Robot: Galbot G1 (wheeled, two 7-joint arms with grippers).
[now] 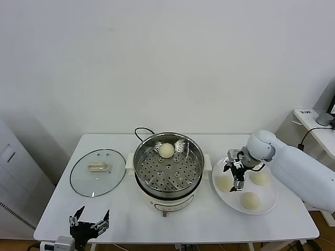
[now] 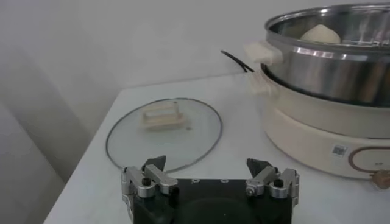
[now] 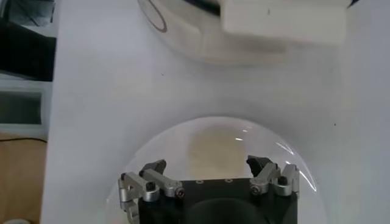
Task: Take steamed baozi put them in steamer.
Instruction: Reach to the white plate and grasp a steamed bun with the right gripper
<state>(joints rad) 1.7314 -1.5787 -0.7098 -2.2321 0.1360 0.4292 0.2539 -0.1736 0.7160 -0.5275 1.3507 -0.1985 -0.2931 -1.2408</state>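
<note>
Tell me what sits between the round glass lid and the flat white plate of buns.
In the head view, the round shiny steel steamer stands between the glass lid and the white plate, with one cream-white baozi inside it.

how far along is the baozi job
Done: one baozi sits on the perforated tray of the steamer, toward its back. In hand: nothing is held; the right gripper is open above the plate, over the bun nearest the steamer. Left: three buns on the plate, the other two at and. The left gripper waits open at the table's front edge.
</note>
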